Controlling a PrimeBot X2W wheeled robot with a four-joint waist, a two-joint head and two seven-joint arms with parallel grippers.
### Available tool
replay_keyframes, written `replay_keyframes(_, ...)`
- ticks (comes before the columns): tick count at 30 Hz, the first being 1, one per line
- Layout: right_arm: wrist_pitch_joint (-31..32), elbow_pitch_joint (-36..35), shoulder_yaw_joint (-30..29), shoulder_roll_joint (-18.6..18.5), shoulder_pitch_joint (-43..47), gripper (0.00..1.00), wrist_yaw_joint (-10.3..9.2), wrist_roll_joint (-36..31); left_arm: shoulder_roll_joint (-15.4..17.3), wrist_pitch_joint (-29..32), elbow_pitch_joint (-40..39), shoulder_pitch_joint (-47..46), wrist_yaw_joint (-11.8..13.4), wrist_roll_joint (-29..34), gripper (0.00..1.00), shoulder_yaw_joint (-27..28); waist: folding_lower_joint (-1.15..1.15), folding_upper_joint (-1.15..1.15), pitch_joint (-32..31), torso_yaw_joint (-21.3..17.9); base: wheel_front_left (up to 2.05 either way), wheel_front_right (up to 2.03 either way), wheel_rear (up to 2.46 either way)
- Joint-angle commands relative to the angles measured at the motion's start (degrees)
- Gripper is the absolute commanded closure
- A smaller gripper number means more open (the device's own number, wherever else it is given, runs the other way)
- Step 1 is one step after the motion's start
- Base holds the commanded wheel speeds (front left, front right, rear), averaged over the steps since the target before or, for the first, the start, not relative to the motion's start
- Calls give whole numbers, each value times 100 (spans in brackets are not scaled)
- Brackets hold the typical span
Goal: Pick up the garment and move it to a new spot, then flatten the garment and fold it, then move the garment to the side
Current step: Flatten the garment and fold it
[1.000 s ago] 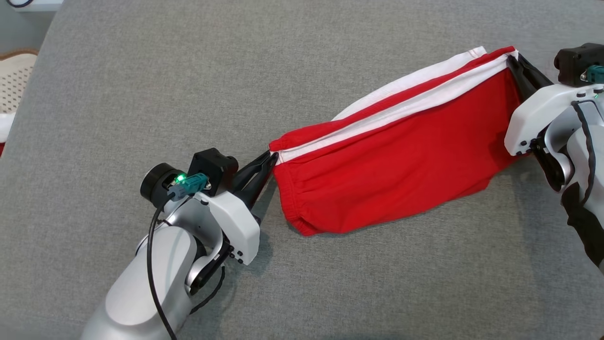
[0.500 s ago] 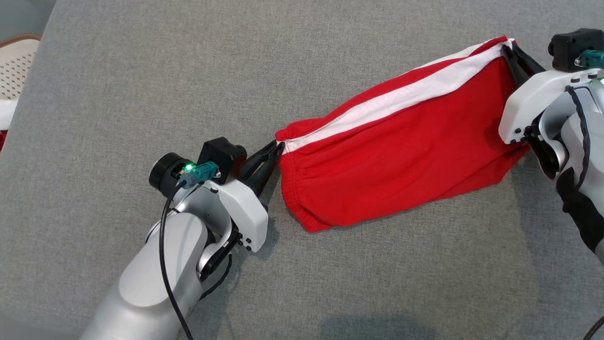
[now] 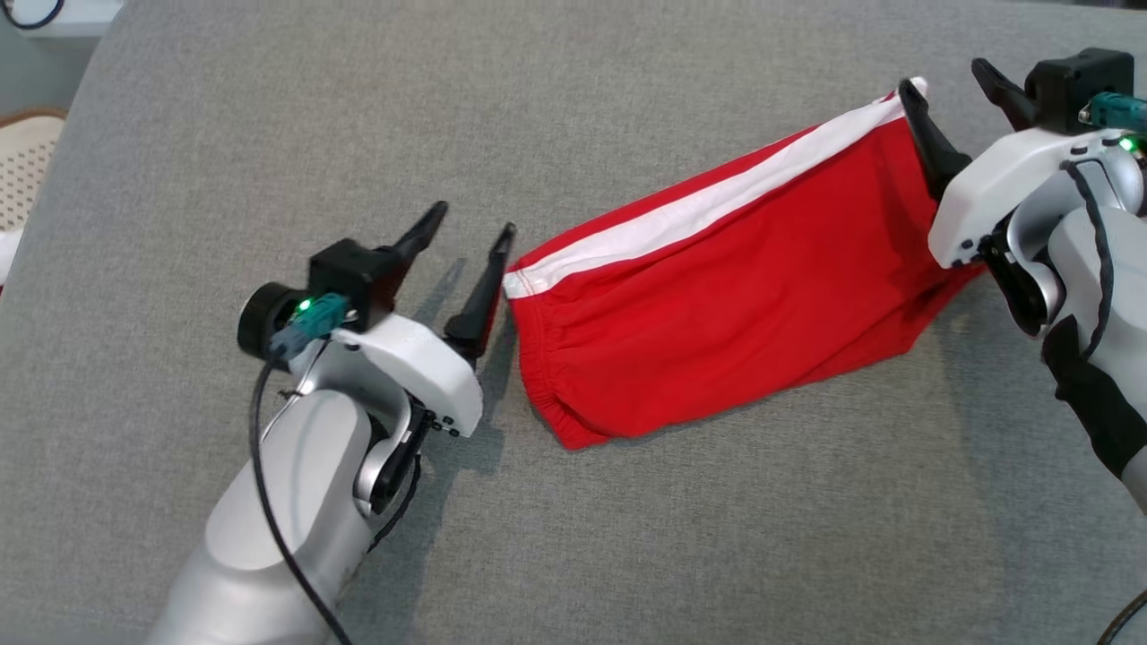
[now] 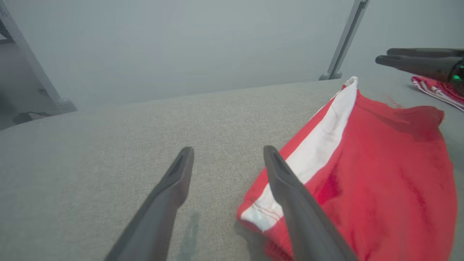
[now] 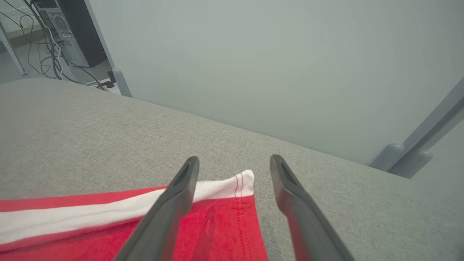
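We find the red white-striped cloth garment [image 3: 735, 305] apparently folded on the grey fabric worktop [image 3: 269, 107], left gripper [image 3: 474, 219] and right gripper [image 3: 944, 75] wide, empty; sideways move outstanding.

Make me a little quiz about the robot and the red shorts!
1. True or false: the left claw is shut on the shorts.
2. What colour is the stripe on the shorts? A) blue B) white C) green
3. Fill in: the shorts lie on a ____ surface.

Key: 1 false, the claw is open; 2 B; 3 grey.
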Motion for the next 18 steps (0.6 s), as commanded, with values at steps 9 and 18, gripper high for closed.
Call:
replay_keyframes(9,-121,-1747,-1389,-63,1410,0,-17,-869,160,-672,-324,899,409,-416,0,729,0,0,-604,-394,0,0,0)
replay_keyframes(18,-122,-3011,-2812,413,3164,0,-17,-1750,199,-875,-897,1793,571,-377,0,1150,0,0,-1238,-620,0,0,0)
